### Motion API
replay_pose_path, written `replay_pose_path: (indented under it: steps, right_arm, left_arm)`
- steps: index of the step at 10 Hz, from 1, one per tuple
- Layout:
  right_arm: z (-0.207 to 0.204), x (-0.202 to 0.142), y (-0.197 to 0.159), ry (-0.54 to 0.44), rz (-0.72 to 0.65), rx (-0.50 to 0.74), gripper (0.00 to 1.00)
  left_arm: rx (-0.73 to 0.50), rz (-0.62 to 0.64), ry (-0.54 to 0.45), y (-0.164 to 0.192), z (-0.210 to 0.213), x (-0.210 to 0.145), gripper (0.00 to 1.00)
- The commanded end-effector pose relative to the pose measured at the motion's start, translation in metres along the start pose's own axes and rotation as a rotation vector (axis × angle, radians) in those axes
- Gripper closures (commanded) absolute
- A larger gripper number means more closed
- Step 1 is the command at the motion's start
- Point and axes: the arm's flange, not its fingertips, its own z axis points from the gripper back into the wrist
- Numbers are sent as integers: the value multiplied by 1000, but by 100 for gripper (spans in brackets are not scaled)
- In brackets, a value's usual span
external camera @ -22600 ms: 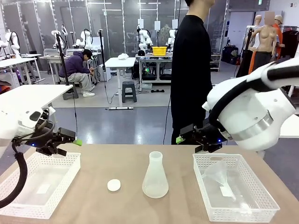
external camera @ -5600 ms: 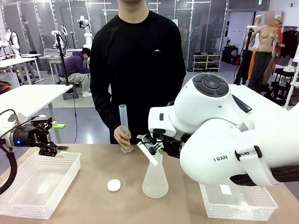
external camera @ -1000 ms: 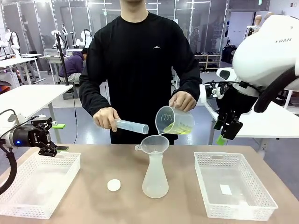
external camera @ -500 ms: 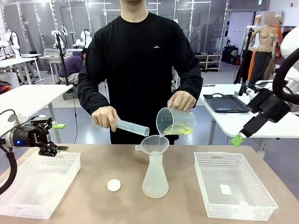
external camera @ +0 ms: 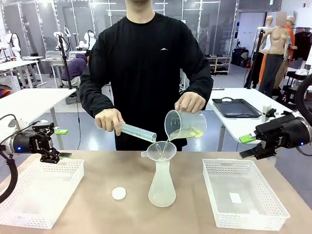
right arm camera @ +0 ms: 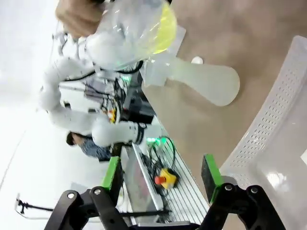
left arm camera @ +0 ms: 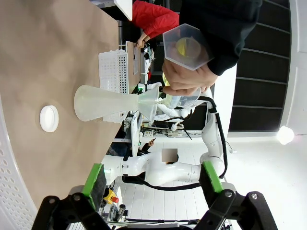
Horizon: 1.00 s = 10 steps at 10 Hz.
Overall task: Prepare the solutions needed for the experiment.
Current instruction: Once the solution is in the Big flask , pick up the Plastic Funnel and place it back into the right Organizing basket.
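The solutions (external camera: 191, 132) are seen as a shallow layer of clear, pale yellow-green liquid, gathered at the low side of a tilted see-through cup (external camera: 184, 122). The cup is held above the desk (external camera: 97, 168) by a person's hand (external camera: 190, 102). A thin stream is seen running from the cup's lip into a funnel (external camera: 161, 150), which is seated in the neck of a cloudy plastic flask (external camera: 162, 187) standing upright at the middle of the desk. A measuring tube (external camera: 138, 131) is held by the other hand (external camera: 109, 121), tipped with its mouth over the same funnel. What the tube holds cannot be made out, nor can it be told whether any liquid lies in the flask. A small white cap (external camera: 118, 193) lies on the desk just left of the flask. A white left basket (external camera: 63, 195) is cut off by the picture's edge, and its contents are hard to read. A right basket (external camera: 265, 204) holds a small white slip (external camera: 235, 197). The left gripper (external camera: 62, 143) is held over the far edge of the left basket, jaws spread wide with nothing between them. The right gripper (external camera: 246, 146) is held above the far rim of the right basket, also spread and empty, and its arm is cut off at the picture's right edge.
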Motion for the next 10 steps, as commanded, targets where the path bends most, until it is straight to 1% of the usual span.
replay_pose_path:
  steps: [1, 2, 4, 5, 6, 7, 9, 10]
  right_arm:
    - [-9, -5, -6, -96, -100, 93, 16]
    - [-14, -12, -15, -112, -125, 208, 16]
    - [-24, -22, -36, -147, -213, 275, 16]
    - [-29, -24, -42, -134, -238, 297, 16]
    - [-32, -24, -44, -133, -258, 287, 16]
    - [-36, -23, -45, -123, -272, 318, 16]
    - [-42, -26, -54, -139, -330, 319, 16]
    - [-40, -30, -53, -116, -254, 300, 16]
  left_arm:
    - [-6, 7, 11, -2, 0, 0, 0]
    - [-6, 7, 11, -2, 0, 0, 0]
    - [-6, 7, 11, -2, 0, 0, 0]
    - [-6, 7, 11, -2, 0, 0, 0]
    - [-6, 7, 11, -2, 0, 0, 0]
    - [-6, 7, 11, -2, 0, 0, 0]
    - [-6, 7, 11, -2, 0, 0, 0]
    - [-6, 7, 11, -2, 0, 0, 0]
